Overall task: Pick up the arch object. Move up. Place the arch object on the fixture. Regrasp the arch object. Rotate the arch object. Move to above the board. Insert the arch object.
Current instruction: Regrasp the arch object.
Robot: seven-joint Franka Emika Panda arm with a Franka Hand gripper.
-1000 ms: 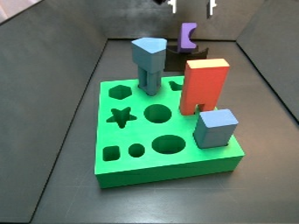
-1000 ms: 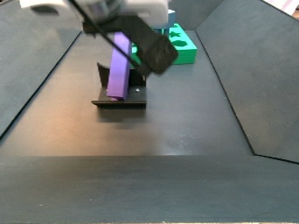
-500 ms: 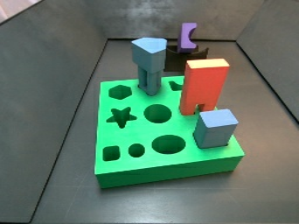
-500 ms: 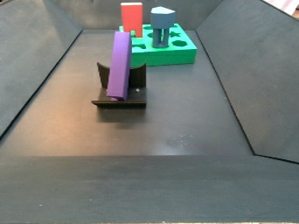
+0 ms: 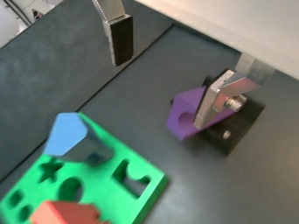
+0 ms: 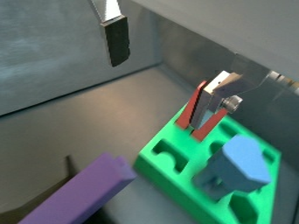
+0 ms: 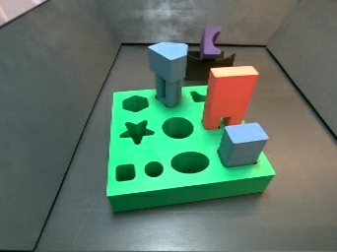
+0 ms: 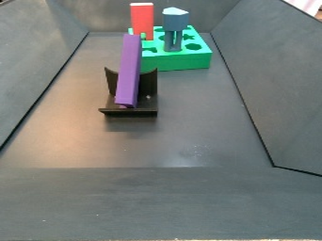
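Dark bin floor [image 8: 189, 141] | arch [image 8: 127, 68] left leaning on fixture [image 8: 130, 105], released since 1 s ago | tool [image 5: 176, 61] raised clear, fingers spread, nothing held | regrasp judged next | board [image 7: 184, 148] awaits

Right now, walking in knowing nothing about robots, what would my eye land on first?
Probably the bright green board, with a tall red block and two blue-grey pieces standing in its holes. Behind it, a long purple block leans on a small black fixture. The gripper hangs above, open and empty, seen only in the wrist views.
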